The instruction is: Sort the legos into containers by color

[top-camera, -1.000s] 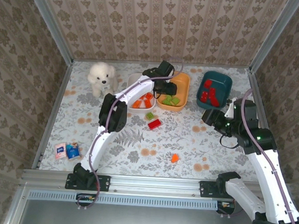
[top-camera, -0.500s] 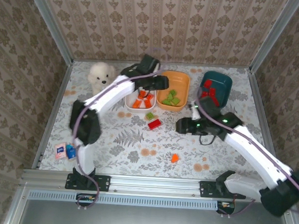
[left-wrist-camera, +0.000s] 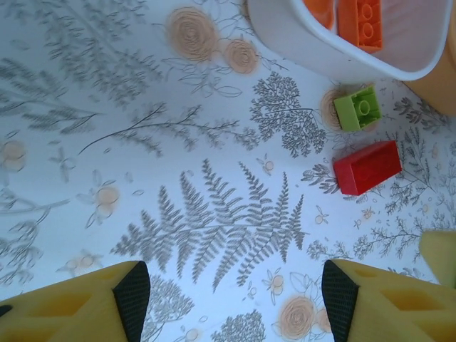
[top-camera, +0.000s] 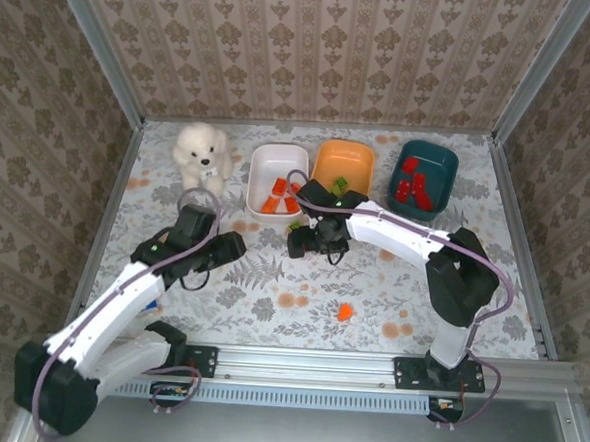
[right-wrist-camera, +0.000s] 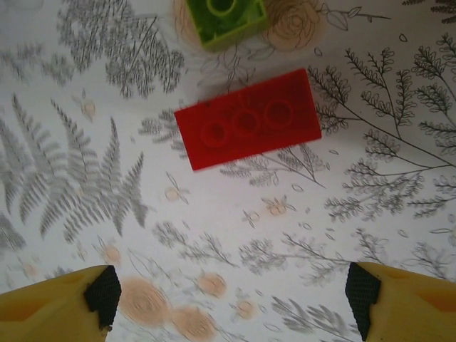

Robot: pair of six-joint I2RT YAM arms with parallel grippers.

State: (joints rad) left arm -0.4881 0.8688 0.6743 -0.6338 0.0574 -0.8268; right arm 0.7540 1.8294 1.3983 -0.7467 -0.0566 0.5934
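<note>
My right claw (right-wrist-camera: 231, 296) is wide open with nothing in it, over the red lego (right-wrist-camera: 247, 128) lying on the surface (right-wrist-camera: 399, 235) beside a green lego (right-wrist-camera: 224, 18). My left claw (left-wrist-camera: 235, 292) is wide open and empty too. Both legos sit near the white tub (left-wrist-camera: 306, 50).

What sits where on the desk (top-camera: 401, 288)

The toy dog (top-camera: 201, 153) sits at the back left of the desk. To its right the left tub (top-camera: 259, 174), the middle tub (top-camera: 341, 162) and the right tub (top-camera: 440, 170) stand side by side in a row along the back. Each one has bricks (top-camera: 277, 193) lying in it. A small brick (left-wrist-camera: 356, 108) lies on the desk just in front of the left tub's right corner. A long brick (left-wrist-camera: 367, 167) lies just in front of the small brick, close but not touching. A lone brick (top-camera: 345, 311) lies well apart from both, nearer the front edge and a little to the right.
</note>
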